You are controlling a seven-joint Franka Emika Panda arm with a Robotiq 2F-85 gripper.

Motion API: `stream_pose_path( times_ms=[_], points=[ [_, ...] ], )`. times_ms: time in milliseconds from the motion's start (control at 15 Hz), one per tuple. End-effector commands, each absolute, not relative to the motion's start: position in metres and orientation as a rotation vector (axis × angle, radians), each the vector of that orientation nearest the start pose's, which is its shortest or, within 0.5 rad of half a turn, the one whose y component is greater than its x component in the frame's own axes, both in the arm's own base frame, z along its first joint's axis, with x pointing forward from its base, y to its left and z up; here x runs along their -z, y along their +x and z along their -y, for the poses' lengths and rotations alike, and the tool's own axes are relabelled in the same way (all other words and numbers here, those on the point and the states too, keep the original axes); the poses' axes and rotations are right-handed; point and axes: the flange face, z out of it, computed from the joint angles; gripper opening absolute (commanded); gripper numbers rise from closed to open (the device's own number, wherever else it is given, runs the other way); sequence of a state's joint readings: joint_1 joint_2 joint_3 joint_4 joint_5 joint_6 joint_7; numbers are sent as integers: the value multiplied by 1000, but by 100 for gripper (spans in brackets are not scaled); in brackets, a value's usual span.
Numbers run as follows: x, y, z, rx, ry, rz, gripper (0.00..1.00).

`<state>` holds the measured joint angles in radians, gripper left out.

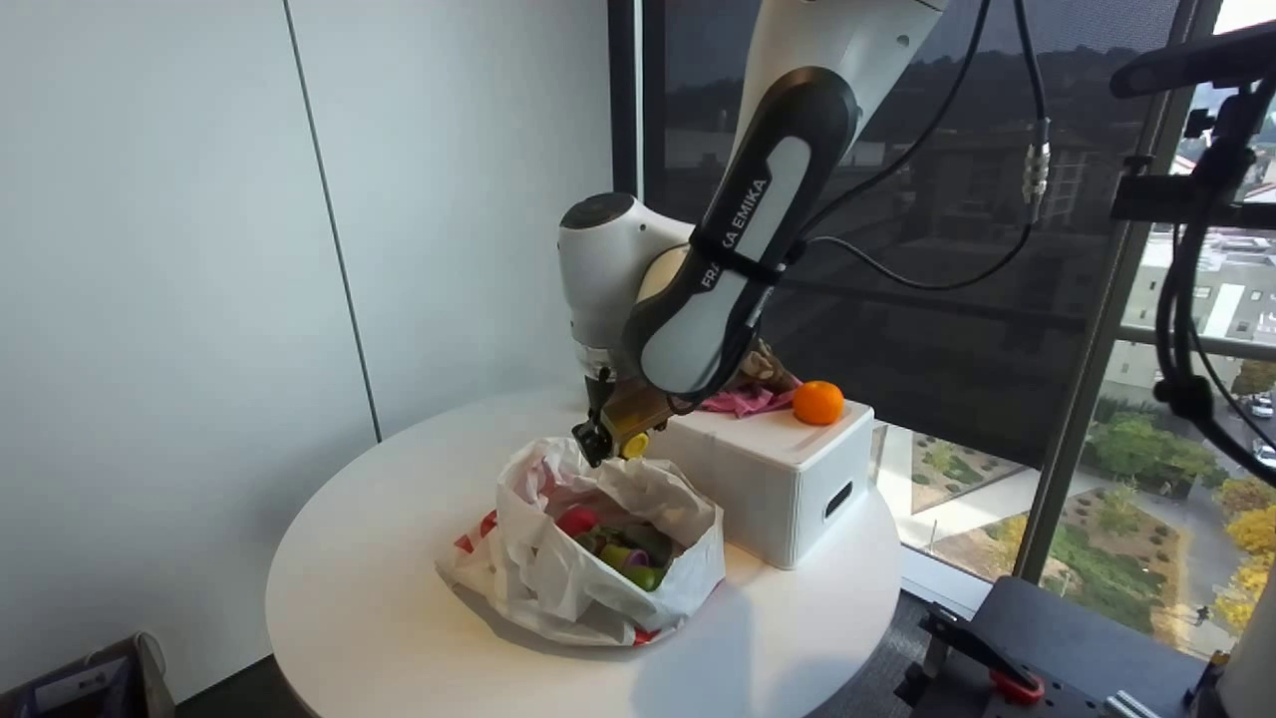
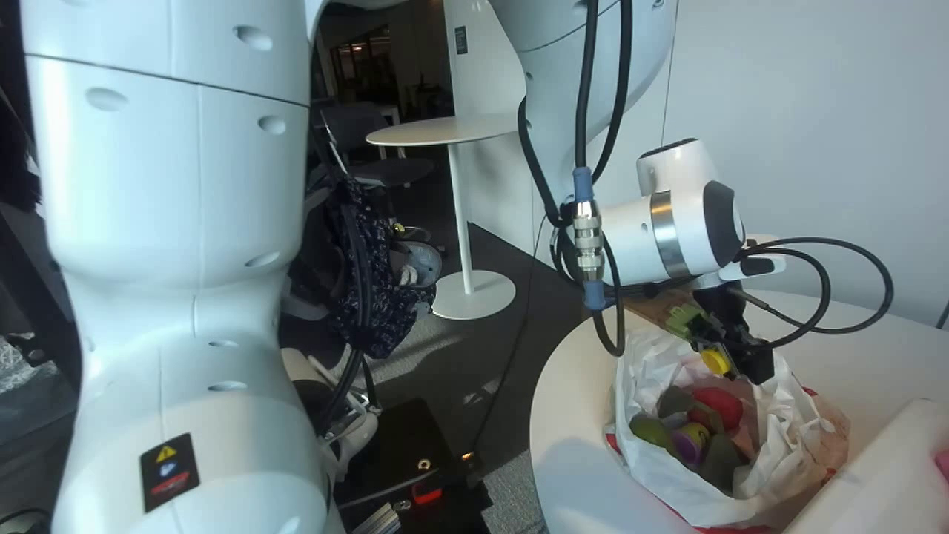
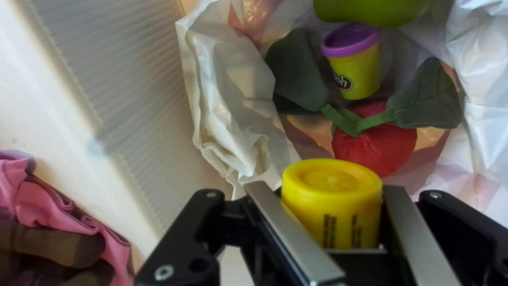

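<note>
My gripper (image 3: pixel 323 190) is shut on a yellow can (image 3: pixel 331 202), whose round end faces out of the jaws. The gripper with the can shows above the open white plastic bag in both exterior views (image 1: pixel 603 439) (image 2: pixel 738 363). In the wrist view, the bag (image 3: pixel 222 91) gapes beyond the can. Inside it lie a yellow can with a purple rim (image 3: pixel 355 71), a red cloth fruit (image 3: pixel 377 147) with dark green leaves, and a green object (image 3: pixel 373 10) cut off by the frame's top. The held can's other end is hidden in the jaws.
The bag stands on a round white table (image 1: pixel 369 558). Beside it is a white box (image 1: pixel 733 489) bearing an orange (image 1: pixel 818 402) and a pink cloth (image 1: pixel 748 400) with brown items. A wall (image 1: pixel 179 249) rises behind the table, and a window is to one side.
</note>
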<state>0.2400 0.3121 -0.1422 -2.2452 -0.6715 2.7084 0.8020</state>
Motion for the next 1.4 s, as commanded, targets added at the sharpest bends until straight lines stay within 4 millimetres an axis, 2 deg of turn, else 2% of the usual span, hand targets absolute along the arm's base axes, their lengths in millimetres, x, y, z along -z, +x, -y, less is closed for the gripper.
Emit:
stream_pose_path(
  times_ms=[0, 67, 200, 333, 533, 667, 800, 1067, 1200, 1333],
  points=[
    [-209, 565, -99, 412, -3418, 18, 17],
    [-198, 568, -101, 345, -3415, 4, 35],
    [-186, 572, -103, 267, -3391, -8, 49],
    [-187, 576, -100, 229, -3355, -37, 65],
    [-212, 582, -80, 239, -3321, -151, 87],
    [-233, 582, -56, 244, -3298, -285, 99],
    [-258, 585, -24, 359, -3282, -478, 100],
    [-304, 586, 58, 556, -3240, -805, 100],
    [-321, 589, 92, 608, -3207, -989, 99],
    [-329, 593, 117, 657, -3150, -1182, 100]
  ],
)
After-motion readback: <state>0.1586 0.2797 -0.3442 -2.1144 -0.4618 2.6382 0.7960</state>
